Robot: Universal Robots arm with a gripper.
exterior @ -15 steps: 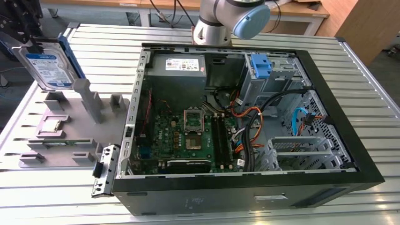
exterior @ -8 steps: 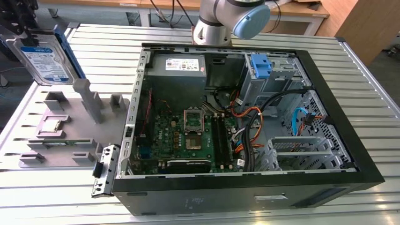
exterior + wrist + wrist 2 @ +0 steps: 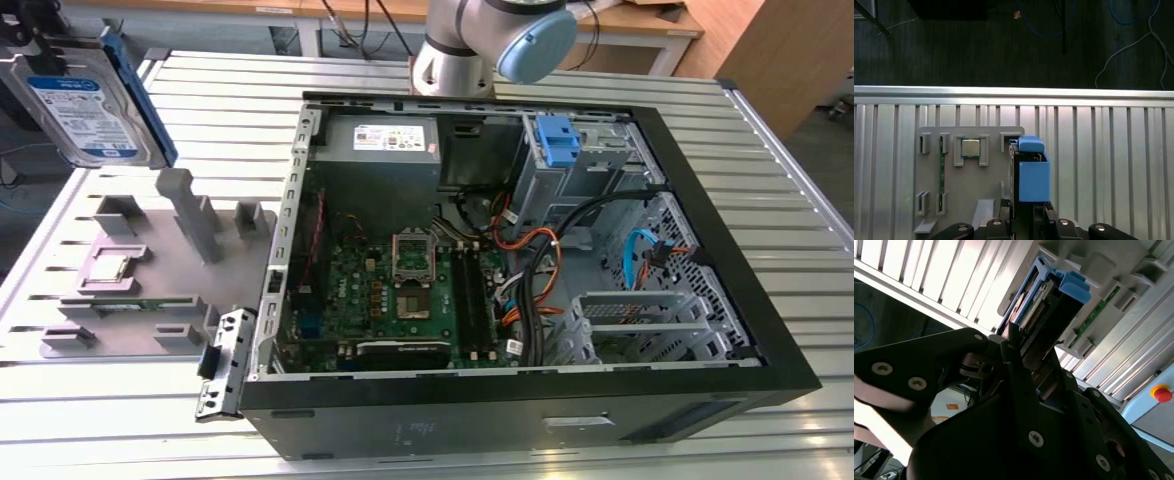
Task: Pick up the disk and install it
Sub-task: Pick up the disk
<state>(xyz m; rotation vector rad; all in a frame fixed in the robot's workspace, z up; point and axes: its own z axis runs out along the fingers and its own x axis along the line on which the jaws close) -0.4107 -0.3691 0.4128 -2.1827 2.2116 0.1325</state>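
Silver disk (image 3: 78,105), blue-and-white label, blue carrier, upright on edge, raised

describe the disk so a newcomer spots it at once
Start at the open computer case on the slatted metal table; a grey fixture lies at the exterior view's left of it. Beyond that fixture, at that view's upper left, the gripper holds the disk upright: a silver drive with a blue-and-white label in a blue frame, unlike the fixture's small square chip.
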